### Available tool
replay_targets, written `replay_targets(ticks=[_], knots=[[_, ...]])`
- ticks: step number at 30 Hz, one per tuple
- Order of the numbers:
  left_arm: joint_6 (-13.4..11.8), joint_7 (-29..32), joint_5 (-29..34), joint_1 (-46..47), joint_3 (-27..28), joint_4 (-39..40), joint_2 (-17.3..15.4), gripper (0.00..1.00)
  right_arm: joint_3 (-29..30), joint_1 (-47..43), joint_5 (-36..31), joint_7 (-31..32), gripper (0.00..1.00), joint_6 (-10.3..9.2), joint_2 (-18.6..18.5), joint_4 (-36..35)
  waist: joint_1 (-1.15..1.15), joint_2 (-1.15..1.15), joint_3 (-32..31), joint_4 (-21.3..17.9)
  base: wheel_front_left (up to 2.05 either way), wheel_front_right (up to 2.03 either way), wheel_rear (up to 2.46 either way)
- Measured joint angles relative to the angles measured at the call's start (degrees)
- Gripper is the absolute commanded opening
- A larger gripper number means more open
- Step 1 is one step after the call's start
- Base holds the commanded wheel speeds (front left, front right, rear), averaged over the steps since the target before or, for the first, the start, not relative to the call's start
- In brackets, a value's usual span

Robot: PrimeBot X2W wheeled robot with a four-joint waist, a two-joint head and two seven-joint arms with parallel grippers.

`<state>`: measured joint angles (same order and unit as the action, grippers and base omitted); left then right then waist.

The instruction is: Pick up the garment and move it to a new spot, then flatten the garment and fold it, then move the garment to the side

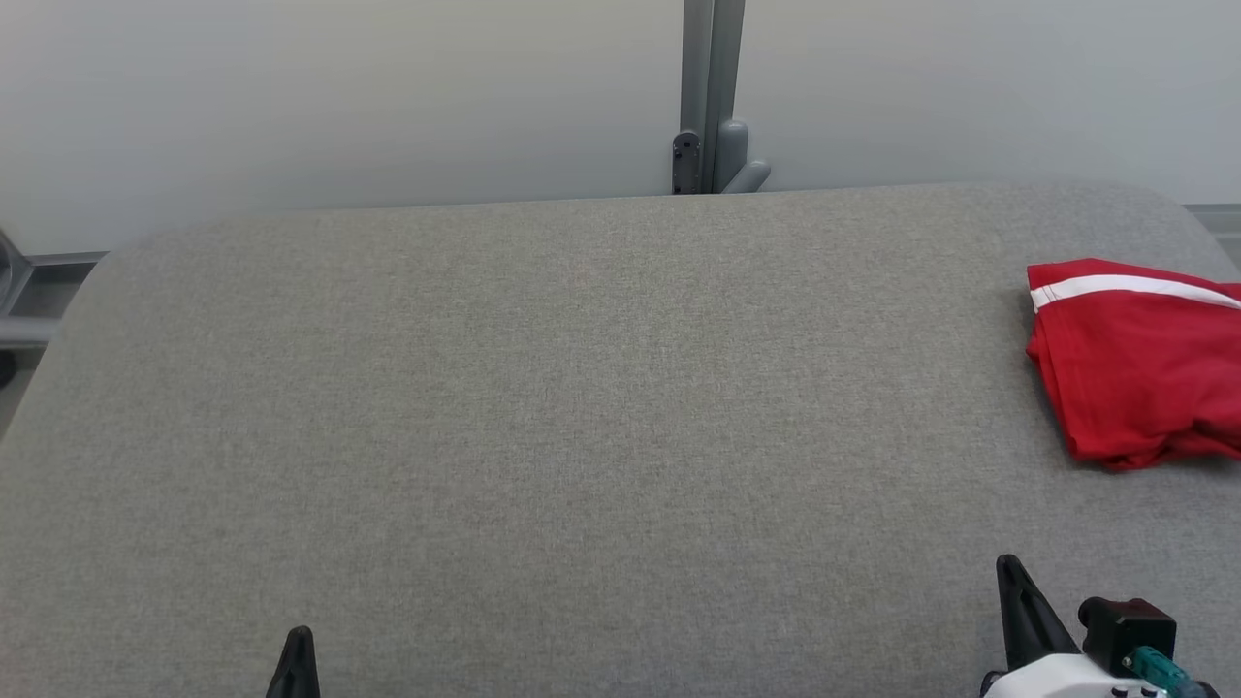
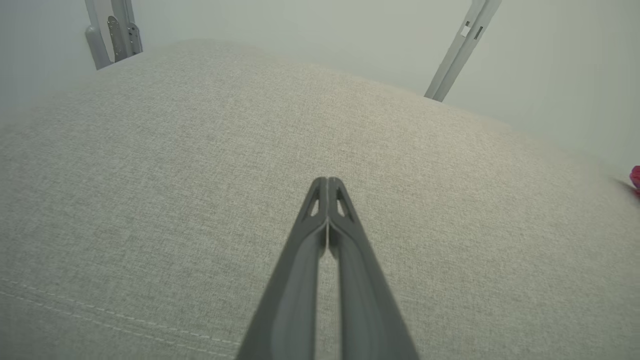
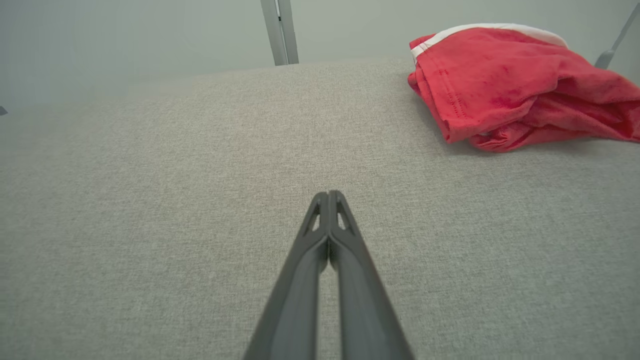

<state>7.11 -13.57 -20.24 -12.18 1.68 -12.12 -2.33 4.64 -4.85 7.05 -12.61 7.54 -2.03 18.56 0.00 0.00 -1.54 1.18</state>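
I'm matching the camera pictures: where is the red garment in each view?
Head view: red garment, right edge, mid-height.
Left wrist view: red garment, a sliver at the far right edge.
Right wrist view: red garment, upper right.
Shared landmark: the grey fabric table it lies on.

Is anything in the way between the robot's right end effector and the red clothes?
No, nothing visible. Bare grey cushion top lies between the shut right end effector and the red garment, which sits ahead and to its right, untouched.
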Motion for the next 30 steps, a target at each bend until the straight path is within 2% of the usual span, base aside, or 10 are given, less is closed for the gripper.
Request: replay_targets(ticks=[15,30], knots=[[0.0,3.5,-15.1,3.8,0.2,-1.0,-0.4,0.0,0.0,1.9,17.0,3.5,0.0,0.0,0.0,-0.8,0.0,0.0,0.2,-0.1,0.0,0.0,0.0],[0.0,6.5,-26.7,6.8,0.6,-1.3,-0.7,0.0,0.4,3.8,30.4,6.5,0.0,-0.01,-0.1,-1.4,0.0,0.0,0.4,-0.3,0.0,0.0,0.0]])
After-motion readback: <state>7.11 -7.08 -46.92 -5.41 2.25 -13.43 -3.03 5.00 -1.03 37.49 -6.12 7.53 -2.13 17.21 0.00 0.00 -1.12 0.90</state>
